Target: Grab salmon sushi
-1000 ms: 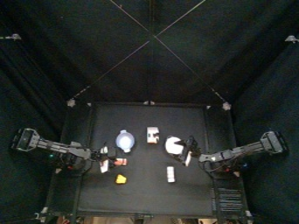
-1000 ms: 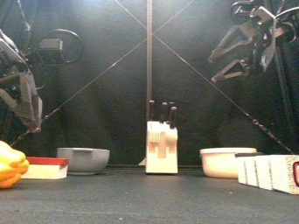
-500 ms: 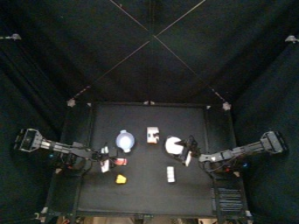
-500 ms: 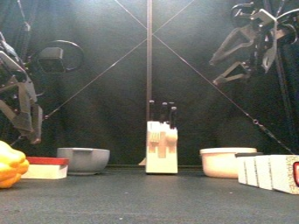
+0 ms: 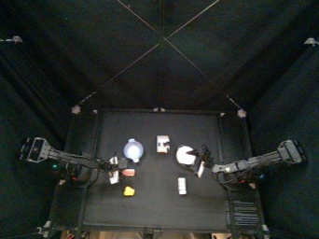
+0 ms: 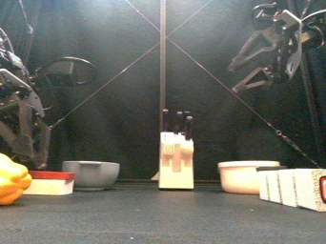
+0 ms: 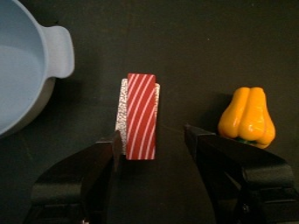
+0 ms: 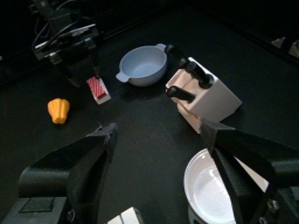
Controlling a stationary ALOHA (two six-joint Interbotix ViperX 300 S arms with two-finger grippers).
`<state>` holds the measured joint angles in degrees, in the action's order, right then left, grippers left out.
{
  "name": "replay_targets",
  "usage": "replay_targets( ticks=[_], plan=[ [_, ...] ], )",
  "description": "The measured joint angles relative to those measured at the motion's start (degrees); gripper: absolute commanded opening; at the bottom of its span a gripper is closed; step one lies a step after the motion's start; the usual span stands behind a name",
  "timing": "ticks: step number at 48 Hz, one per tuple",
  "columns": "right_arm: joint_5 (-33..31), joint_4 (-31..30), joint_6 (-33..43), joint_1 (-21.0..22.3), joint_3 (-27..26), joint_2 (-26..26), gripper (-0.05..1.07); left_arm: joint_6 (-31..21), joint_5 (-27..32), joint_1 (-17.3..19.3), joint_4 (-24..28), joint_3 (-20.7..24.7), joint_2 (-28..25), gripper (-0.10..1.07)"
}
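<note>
Left gripper [image 7: 156, 144] hangs spread wide above the salmon sushi [image 7: 140, 115], 1 jaw on either side, touching nothing. That piece lies between the blue bowl [image 7: 26, 74] and the yellow pepper [image 7: 249, 115]. Descending straight and centred before closing should avoid nudging it. Right gripper [image 8: 162, 140] waits open, empty.

Dim black surrounds, bright lit objs, soft blur, no glare.
</note>
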<state>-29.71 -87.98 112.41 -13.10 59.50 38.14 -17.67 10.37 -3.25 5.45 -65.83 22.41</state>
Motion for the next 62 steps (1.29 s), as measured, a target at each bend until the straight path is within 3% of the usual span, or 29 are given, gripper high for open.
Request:
replay_targets(
  ticks=[38, 62],
  plan=[
    [-0.35, 0.00, 0.00, 0.00, 0.18, 0.00, 1.04, -0.09, -0.35, 0.88, 0.26, 0.00, -8.17, 0.93],
    [-0.35, 0.00, 0.00, 0.00, 0.35, -0.09, 1.04, -0.09, -0.18, 0.70, 0.35, 0.18, -4.92, 0.91]
  ],
)
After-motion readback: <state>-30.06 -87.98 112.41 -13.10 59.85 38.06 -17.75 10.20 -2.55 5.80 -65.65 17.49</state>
